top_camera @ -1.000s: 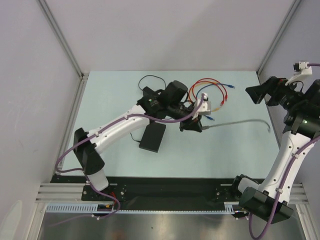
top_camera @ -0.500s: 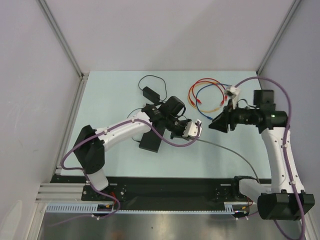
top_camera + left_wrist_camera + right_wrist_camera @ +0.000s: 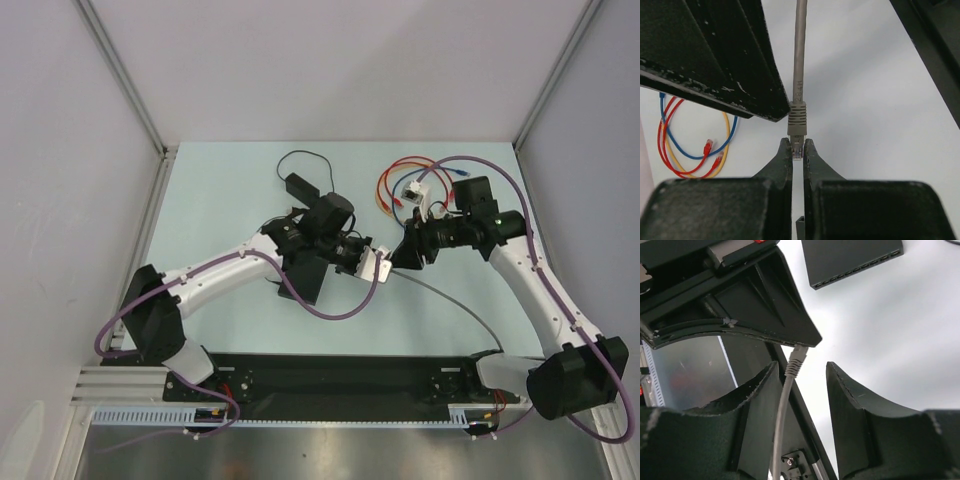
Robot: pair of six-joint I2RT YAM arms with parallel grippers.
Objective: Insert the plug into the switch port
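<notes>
Plug [image 3: 797,146] sits pinched by its tip in the left gripper [image 3: 797,156], just right of the switch [image 3: 840,257] (its port row [image 3: 860,271] faces it); the right gripper [image 3: 801,372] straddles the grey cable [image 3: 782,410], spread, likely for a regrasp.

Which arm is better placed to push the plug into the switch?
Left. The left gripper is shut on the plug, and the switch lies close by its wrist. The right gripper is open, merely straddling the cable.
</notes>
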